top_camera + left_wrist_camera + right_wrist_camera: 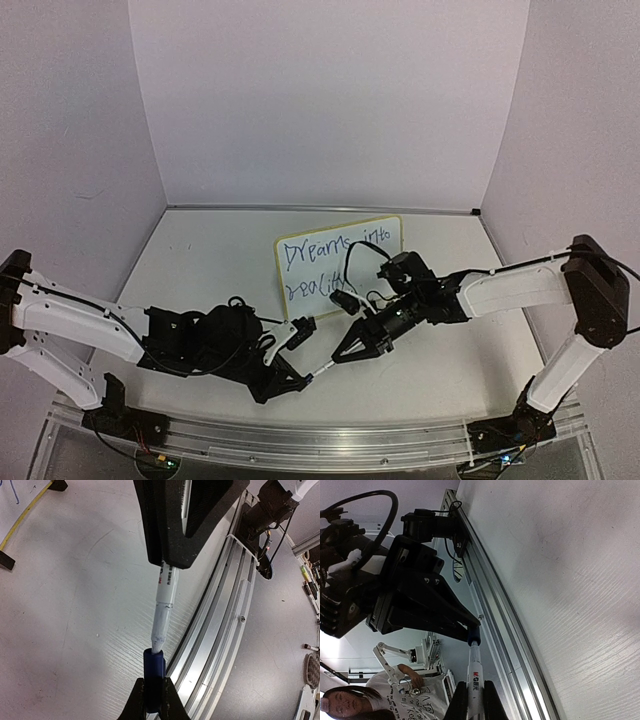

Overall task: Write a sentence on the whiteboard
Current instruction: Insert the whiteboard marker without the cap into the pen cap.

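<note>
The whiteboard [390,262] stands at mid-table, and the sentence [330,250] on it is blue script in two lines. In front of it, a white marker [165,587] bridges both grippers just above the table. My right gripper [472,696] is shut on the marker's barrel [475,672]. My left gripper [152,687] is shut on the blue cap [153,667], and the marker's nose sits in the cap's mouth. From above, the left gripper [303,379] and right gripper [341,357] point at each other. A corner of the board's yellow frame [22,514] shows in the left wrist view.
An aluminium rail [320,440] runs along the near table edge, just under the marker [220,630]. Pale walls close in the back and sides. A black clip foot [7,560] of the board sits to the left. A person [350,700] sits beyond the rail.
</note>
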Controlling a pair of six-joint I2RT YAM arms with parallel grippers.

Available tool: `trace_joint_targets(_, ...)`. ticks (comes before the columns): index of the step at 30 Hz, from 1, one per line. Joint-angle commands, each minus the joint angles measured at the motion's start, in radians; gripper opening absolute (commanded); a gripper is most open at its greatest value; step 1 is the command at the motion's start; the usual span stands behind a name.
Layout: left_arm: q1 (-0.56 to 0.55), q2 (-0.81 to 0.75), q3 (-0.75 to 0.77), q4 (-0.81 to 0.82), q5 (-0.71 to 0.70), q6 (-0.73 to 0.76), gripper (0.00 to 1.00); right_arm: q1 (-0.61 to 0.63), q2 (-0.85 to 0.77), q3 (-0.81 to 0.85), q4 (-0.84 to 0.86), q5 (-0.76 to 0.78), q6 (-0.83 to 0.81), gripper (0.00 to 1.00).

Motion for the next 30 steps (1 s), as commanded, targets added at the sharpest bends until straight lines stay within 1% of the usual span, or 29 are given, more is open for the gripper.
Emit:
trace_joint_targets(1,-0.003,-0.025,-0.004,0.038,0.014,0.028,0.00,0.012,0.025,0.043,0.013,-0.062,-0.025,0.00)
trace_joint_targets(10,-0.003,-0.055,0.018,0.024,0.031,0.039,0.00,0.021,0.043,0.070,0.013,-0.115,-0.034,0.00)
trace_joint_targets(22,-0.003,-0.090,0.075,-0.011,0.044,0.053,0.00,0.057,0.065,0.100,0.014,-0.116,-0.043,0.00)
trace_joint_targets(30,-0.002,-0.045,0.121,0.012,0.099,0.043,0.00,0.071,0.054,0.101,0.013,-0.110,-0.049,0.00)
